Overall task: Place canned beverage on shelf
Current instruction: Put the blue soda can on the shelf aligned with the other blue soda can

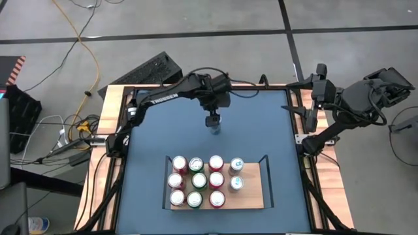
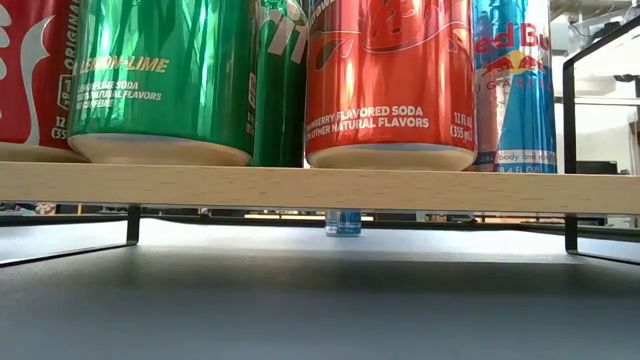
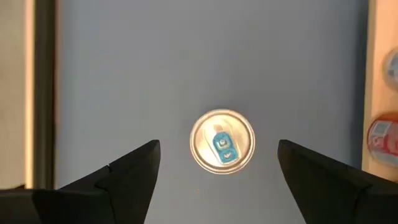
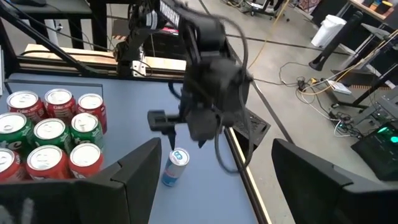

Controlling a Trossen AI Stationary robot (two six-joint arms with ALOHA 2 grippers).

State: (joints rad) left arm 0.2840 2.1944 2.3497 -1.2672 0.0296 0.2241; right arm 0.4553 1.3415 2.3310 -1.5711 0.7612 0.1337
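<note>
Lone can (image 1: 214,129) behind shelf (image 1: 251,197)

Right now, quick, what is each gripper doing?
Left gripper: open, above the blue can, holding nothing.
Right gripper: open, empty, off at the table's edge.

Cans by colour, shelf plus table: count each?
Red cans: 6
Green cans: 3
Blue cans: 3 (2 on the shelf, 1 on the table)
Total: 12
</note>
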